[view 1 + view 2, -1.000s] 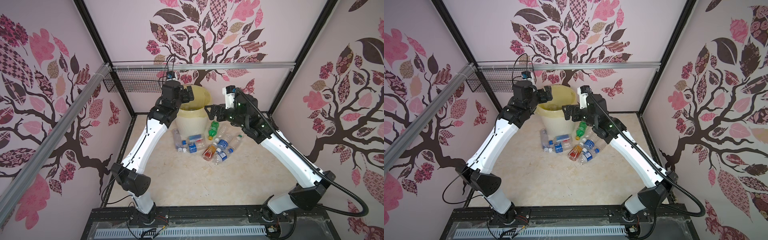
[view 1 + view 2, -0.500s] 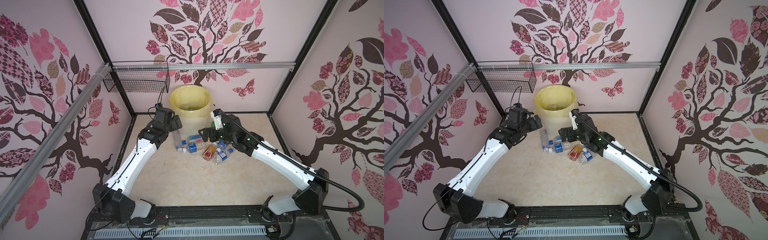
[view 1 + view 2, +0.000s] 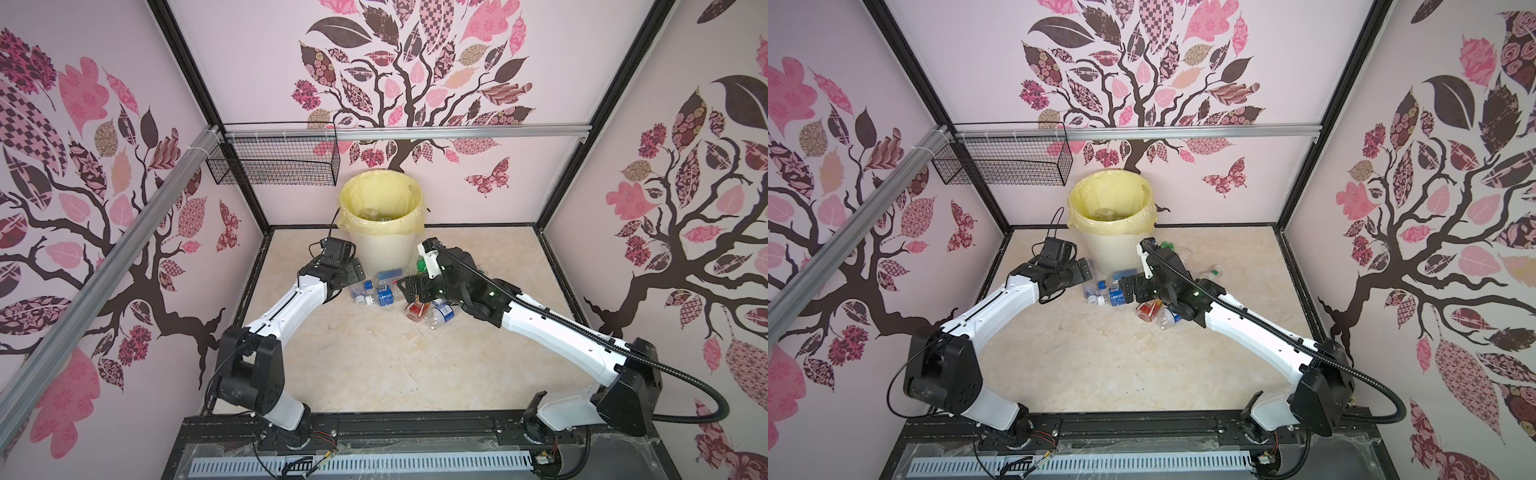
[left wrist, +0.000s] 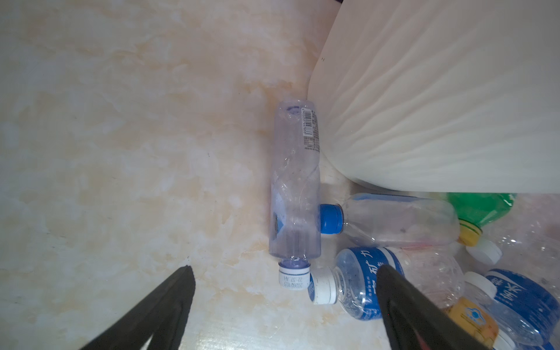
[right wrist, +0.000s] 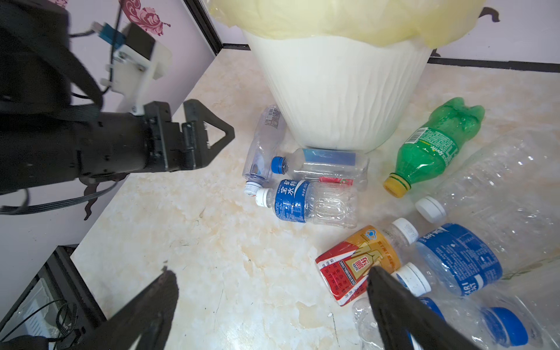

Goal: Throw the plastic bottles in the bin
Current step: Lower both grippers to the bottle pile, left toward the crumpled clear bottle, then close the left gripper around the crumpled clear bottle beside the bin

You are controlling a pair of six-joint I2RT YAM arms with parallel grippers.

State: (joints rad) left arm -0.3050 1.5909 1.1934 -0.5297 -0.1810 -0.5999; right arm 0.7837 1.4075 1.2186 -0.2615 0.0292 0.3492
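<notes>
In both top views the bin (image 3: 382, 249) stands at upper centre, bottles (image 3: 384, 294) lying on the table (image 3: 374, 365) just below it. Left claw (image 3: 357, 272) stands wide and empty at the left edge of the bottles; right claw (image 3: 406, 289) stands wide and empty over their middle.

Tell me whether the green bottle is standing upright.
No, the green bottle lies on its side beside the bin.

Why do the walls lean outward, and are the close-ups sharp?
Both top views: wide lens splays the walls, light even. Left wrist view: bottles sharp, left pincer black, detail lost. Right wrist view: bin's bag washed pale.
</notes>
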